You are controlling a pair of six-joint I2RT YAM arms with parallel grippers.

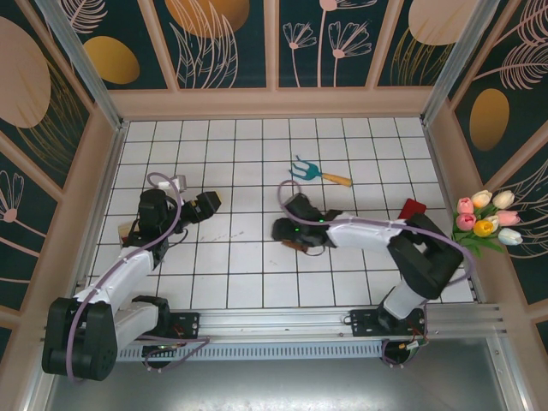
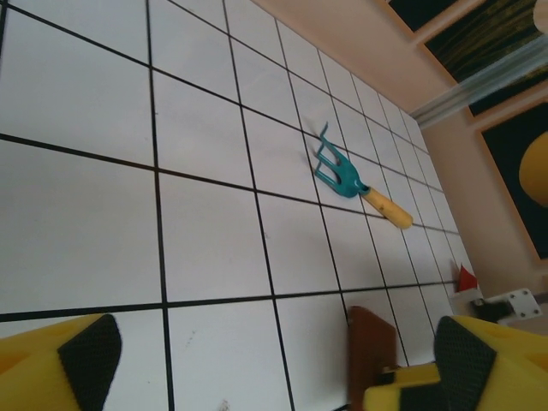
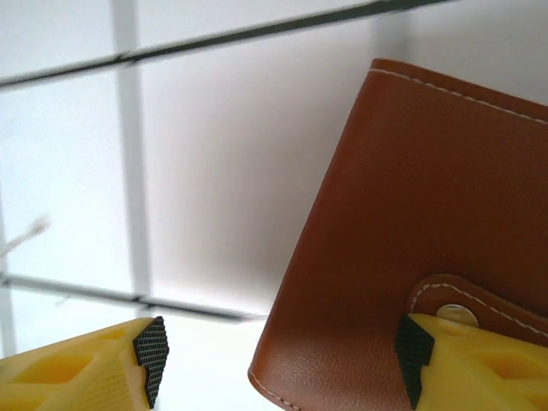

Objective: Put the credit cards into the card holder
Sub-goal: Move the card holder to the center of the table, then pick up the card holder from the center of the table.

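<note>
**A:** How does the right claw (image 3: 278, 364) stand?

**B:** Spread. One yellow finger (image 3: 103, 368) hangs over bare white tile. The other is over the snap tab of the card holder (image 3: 411, 188). There is a clear gap between the first finger's black pad and the leather edge. I cannot tell whether the finger over the tab touches it.

**A:** And the card holder itself?

**B:** It lies near the middle of the table (image 1: 240, 274) with its brown stitched outer face up. From above, the right claw covers most of it, and only a brown sliver shows at the near side.

**A:** The left claw (image 2: 274, 368)?

**B:** Also spread wide, with nothing between the pads. It hovers over the left half of the table, well apart from the card holder and pointing toward it.

**A:** Any cards?

**B:** A red card (image 1: 412, 208) lies far right, well apart from the card holder. The right arm stretches along the table between the two. Its elbow sits just beside the card and hides the card's near edge in the top view.

**A:** Anything else around?

**B:** A garden fork (image 1: 318, 173) with a blue head and yellow handle lies on the tiles beyond the right claw, apart from everything. A bunch of tulips (image 1: 486, 221) sits by the right wall, near the red card.
</note>
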